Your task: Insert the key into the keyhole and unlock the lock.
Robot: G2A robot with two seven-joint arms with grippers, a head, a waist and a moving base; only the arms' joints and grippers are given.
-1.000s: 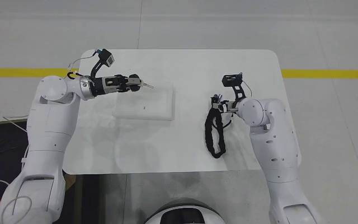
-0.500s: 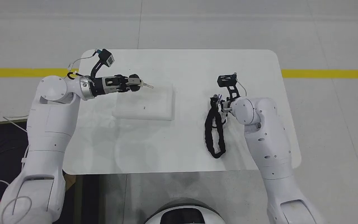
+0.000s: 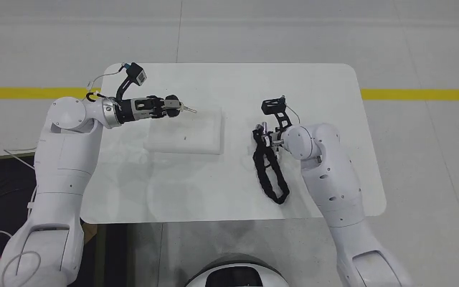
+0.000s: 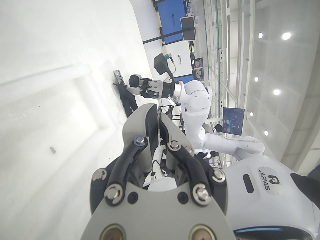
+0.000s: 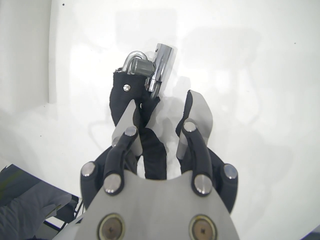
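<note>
The lock (image 5: 163, 63), slick rigid steel on a floppy chain (image 5: 153, 148) and probably best gripped by its body, lay mid-frame on the desk (image 3: 323, 79) beyond the right gripper's (image 5: 162, 101) spread jaws; the left gripper's (image 3: 174, 107) jaws pinched the key (image 3: 189, 110).

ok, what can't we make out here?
- Keyhole: right wrist view, end face of the lock cylinder too slanted.
- Key blade: left wrist view, edge-on between pads of the left gripper; top view, too small.
- Lower part of the shackle: right wrist view, inside the chain sleeve.
</note>
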